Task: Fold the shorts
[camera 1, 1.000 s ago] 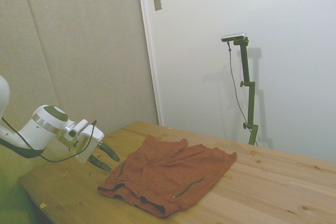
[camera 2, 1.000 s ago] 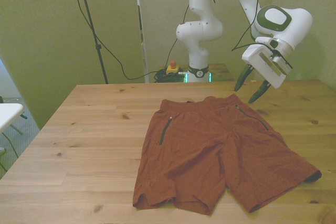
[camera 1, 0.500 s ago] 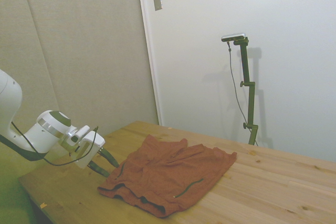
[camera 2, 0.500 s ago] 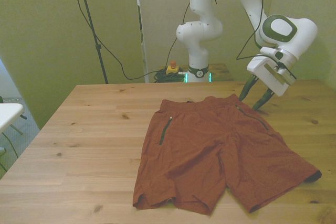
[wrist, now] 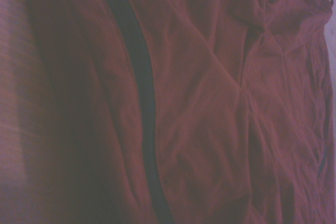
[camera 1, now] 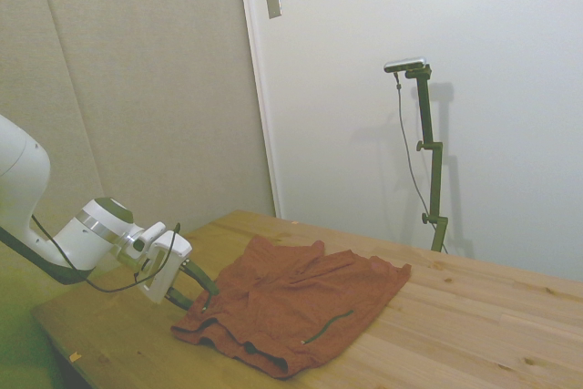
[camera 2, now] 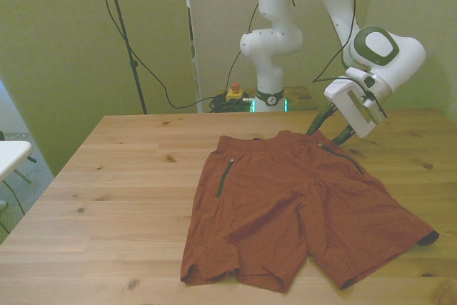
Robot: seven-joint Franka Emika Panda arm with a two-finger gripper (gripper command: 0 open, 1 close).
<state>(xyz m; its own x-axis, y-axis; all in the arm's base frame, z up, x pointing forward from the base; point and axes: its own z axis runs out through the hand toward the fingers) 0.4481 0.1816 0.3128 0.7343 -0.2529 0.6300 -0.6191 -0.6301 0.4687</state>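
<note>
Lying flat on the wooden table (camera 2: 107, 176): rust-orange shorts (camera 2: 300, 205), legs toward the near edge, waistband toward the far edge. At the waistband corner, front view's right: gripper (camera 2: 330, 126), fingers spread apart, straddling the fabric edge, nothing clamped.

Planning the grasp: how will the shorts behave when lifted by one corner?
The shorts lie flat and wrinkled, so they are probably floppy and will drape from the hand. They look thin, likely light. Being wider than the hand, the far side may drag along the table.
</note>
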